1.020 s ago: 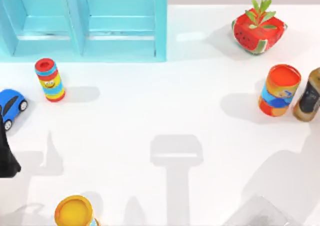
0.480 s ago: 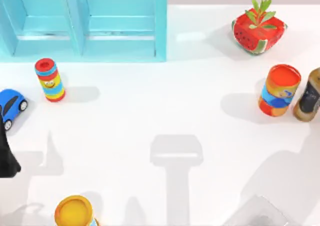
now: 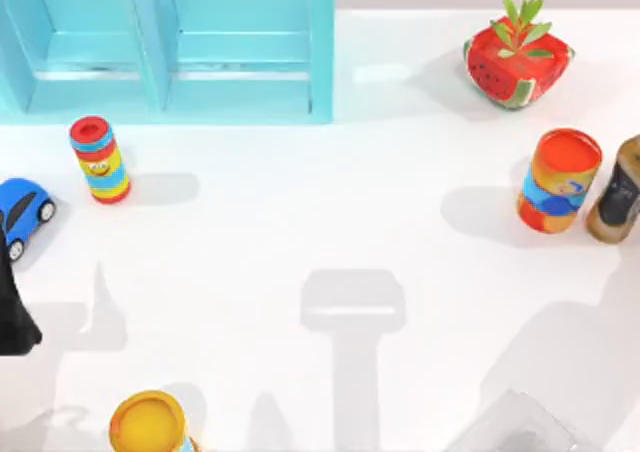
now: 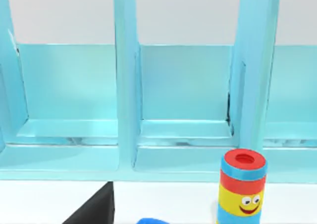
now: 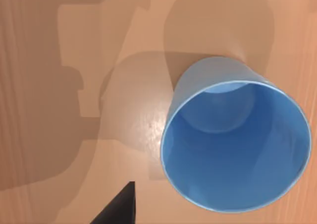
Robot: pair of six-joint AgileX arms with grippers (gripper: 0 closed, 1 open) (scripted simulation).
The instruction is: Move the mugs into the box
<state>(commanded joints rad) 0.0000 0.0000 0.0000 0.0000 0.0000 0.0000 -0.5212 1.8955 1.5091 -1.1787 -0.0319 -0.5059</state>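
A plain blue mug [image 5: 233,144] stands upright on a wood-coloured surface, seen from above in the right wrist view. One dark fingertip [image 5: 119,206] of my right gripper shows beside it, apart from the rim. The light blue box [image 3: 170,47] with upright dividers stands at the table's far left, and the left wrist view shows its open compartments [image 4: 183,90]. My left arm [image 3: 12,317] is a black shape at the left edge, with a dark fingertip [image 4: 96,209] low in its wrist view.
A striped red-topped cylinder with a smiley [image 3: 100,159] stands in front of the box, a blue toy car [image 3: 22,212] beside it. A yellow-orange can [image 3: 150,422] sits at the near edge. At the right are a watermelon planter [image 3: 517,57], an orange-and-blue can [image 3: 558,180] and a brown bottle [image 3: 620,192].
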